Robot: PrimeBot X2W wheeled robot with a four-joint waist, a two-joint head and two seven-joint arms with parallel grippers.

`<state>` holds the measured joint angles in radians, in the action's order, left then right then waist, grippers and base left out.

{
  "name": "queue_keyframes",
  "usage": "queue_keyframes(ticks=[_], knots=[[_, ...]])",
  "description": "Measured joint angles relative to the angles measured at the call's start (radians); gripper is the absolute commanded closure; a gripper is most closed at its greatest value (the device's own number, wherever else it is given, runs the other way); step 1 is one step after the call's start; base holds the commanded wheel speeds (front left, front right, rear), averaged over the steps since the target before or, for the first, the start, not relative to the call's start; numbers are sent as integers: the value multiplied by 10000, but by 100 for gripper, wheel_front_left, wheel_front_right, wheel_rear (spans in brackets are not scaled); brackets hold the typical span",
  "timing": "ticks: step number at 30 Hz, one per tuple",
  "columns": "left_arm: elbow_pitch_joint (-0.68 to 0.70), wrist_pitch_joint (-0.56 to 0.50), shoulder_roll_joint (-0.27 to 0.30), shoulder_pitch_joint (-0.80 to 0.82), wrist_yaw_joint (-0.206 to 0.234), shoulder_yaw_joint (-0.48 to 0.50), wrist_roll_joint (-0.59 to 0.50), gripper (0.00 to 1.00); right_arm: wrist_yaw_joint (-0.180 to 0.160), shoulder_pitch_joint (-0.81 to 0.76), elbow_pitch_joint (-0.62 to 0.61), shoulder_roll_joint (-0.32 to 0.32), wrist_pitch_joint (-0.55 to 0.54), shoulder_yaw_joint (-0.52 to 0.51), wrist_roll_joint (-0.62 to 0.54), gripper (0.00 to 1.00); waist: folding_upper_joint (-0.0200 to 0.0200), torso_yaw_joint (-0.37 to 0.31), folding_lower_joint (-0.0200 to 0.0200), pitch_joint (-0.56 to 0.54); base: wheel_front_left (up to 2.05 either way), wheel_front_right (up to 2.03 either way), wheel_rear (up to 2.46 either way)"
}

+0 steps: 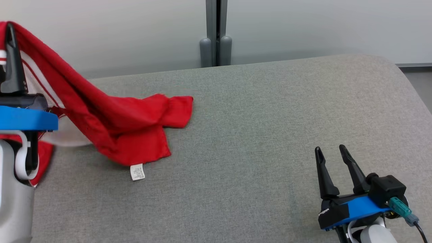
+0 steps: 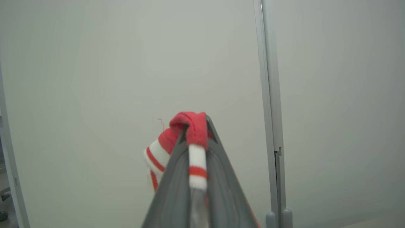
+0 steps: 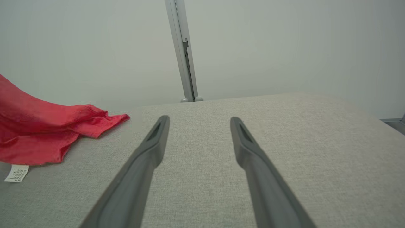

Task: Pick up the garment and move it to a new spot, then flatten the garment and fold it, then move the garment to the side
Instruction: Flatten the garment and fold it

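The left gripper (image 2: 195, 129) is pinched tight on the garment (image 1: 128, 128). Its two dark fingers (image 2: 221, 177) are pressed together. A red bit of cloth sticks out over the tips, and a white band with red stripes (image 2: 196, 164) runs down between them. This gripper is up high at the far left of the head view. A blue ring (image 1: 27, 118) sits under it on the arm.

The garment is red. One end hangs from the left gripper up in the air. From there the cloth slopes down to the soft grey top (image 1: 270, 118). The low end lies on the left side of that top in a bunched heap. One flap points toward the middle. A small white tag (image 1: 137, 172) lies flat on the grey top, at the near edge of the red cloth.

The right gripper (image 1: 330, 149) has its fingers (image 3: 152, 148) wide apart, and nothing is between them. It is at the near right side of the grey top, well apart from the garment. Its fingers point toward the far edge. It does not touch the top.

Behind the grey top is a pale wall (image 1: 135, 30). A thin grey post (image 1: 216, 33) stands up in the middle of it.
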<state>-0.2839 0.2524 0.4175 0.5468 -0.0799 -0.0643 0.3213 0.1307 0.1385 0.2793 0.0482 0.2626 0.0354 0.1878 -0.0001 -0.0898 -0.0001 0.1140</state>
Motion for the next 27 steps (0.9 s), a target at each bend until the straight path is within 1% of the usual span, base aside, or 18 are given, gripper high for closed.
queue_keyframes(ticks=[2, 4, 8, 11, 15, 16, 19, 23, 27], knots=[[479, -138, 27, -113, 44, -123, -111, 100, 0, -2, 0, 0, 0, 40, 38, 0, 0, 13, 0, 34, 0, 0, 0], [861, -313, -123, -284, 44, -357, -140, 100, 0, 0, -6, 0, 0, 105, 107, 0, 0, 0, 0, 103, 0, 0, 0], [1160, -531, -759, -578, 0, -1116, -144, 100, 0, 98, 17, -4, 0, 228, 173, 0, 0, -157, 1, 277, 0, 0, 0], [963, -591, -1304, -622, -94, -1852, -236, 100, 0, 267, 19, 0, 0, 280, 174, 0, 0, -388, 1, 448, 0, 0, 0], [203, -539, -2084, -562, -286, -2972, -278, 100, -2, 478, 13, -2, -2, 311, 240, 0, 1, -835, 2, 713, 0, 0, 0], [-295, -441, -2420, -425, -351, -3522, -328, 100, 0, 531, 2, -4, -2, 316, 263, 0, 1, -1080, 2, 845, 0, 0, 0], [-1068, -297, -2894, -195, -437, -4316, -336, 100, 0, 582, -25, 0, -2, 286, 280, 0, 0, -1422, 1, 1040, 0, 0, 0], [-2167, -127, -3350, -12, -445, -5340, -242, 100, -2, 609, -52, 2, -2, 161, 339, 0, 1, -1751, 2, 1302, 0, 0, 0], [-3137, -19, -3561, 194, -449, -6529, 29, 100, 0, 667, -73, 2, 0, 82, 339, 0, 1, -1946, 2, 1469, 0, 0, 0]])
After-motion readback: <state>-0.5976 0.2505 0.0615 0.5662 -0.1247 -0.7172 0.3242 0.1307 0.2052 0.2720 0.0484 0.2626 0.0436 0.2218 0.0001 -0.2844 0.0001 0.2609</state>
